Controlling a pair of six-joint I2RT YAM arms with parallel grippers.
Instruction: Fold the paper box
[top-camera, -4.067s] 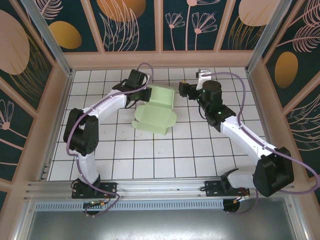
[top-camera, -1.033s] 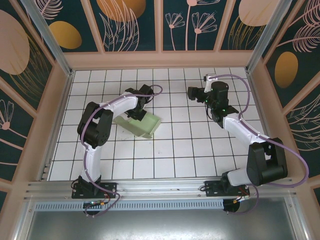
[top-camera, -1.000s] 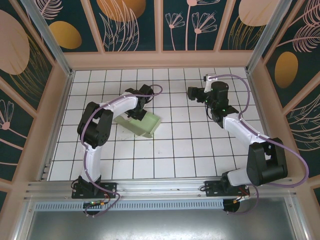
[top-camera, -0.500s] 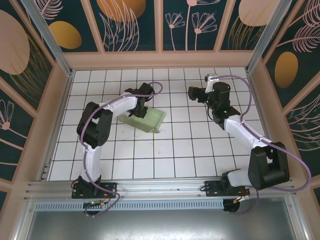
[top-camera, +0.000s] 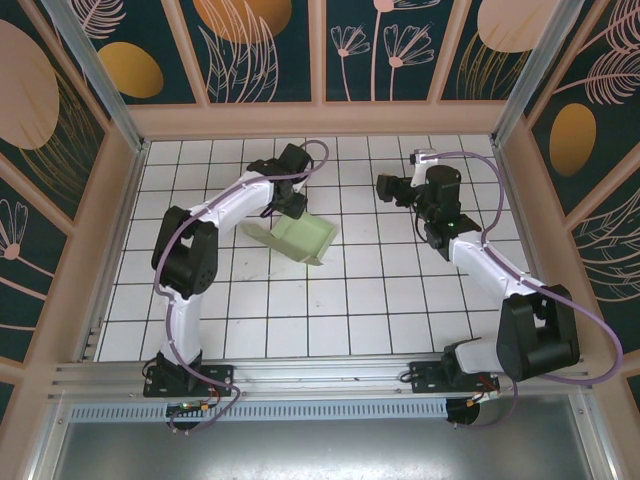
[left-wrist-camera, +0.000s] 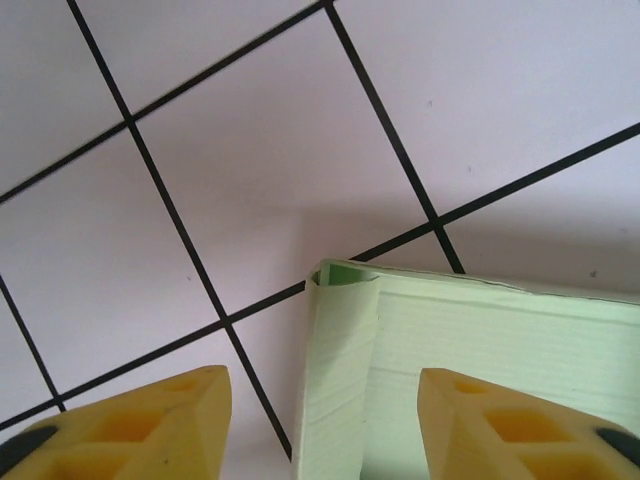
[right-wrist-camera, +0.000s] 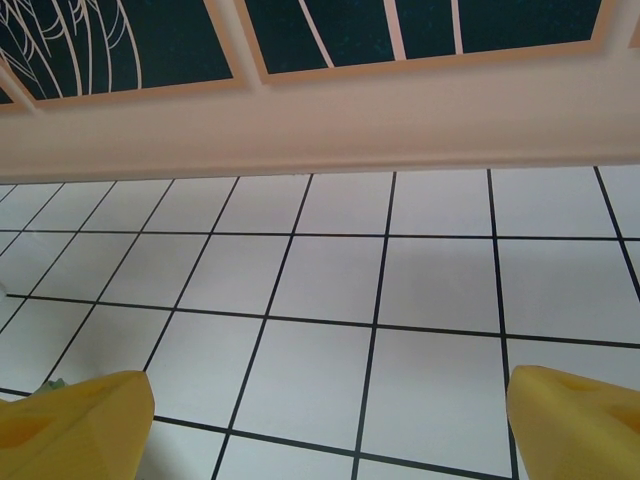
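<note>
On the white, black-gridded tiled table (top-camera: 300, 320), the left hand (top-camera: 295, 205) reaches to the far side, left of centre, and hangs over the far-left corner of the pale mint-green thin-card paper box (top-camera: 298, 238). In the wrist view this left hand (left-wrist-camera: 322, 388) has its yellow fingers (left-wrist-camera: 130, 425) spread. A folded corner of the paper box (left-wrist-camera: 500, 340) rises between them, with bare tile between it and the left finger, so nothing is pinched.

The box lies skewed to the grid lines. It looks partly formed, with one side turned up along its left edge, though from above I cannot tell how many flaps are tucked.

As a judgement, card this thin will be very light and will probably skate on the smooth tiles when pushed. Its flaps are likely to spring back, and a hard squeeze could crease it. The better hold is probably a flap's free edge or an upright wall near its crease, with the other hand steadying the base.

To the right and well apart from the box, the right hand (top-camera: 383, 187) hovers over bare tiles — its fingers (right-wrist-camera: 75, 410) are spread wide and hold nothing.
</note>
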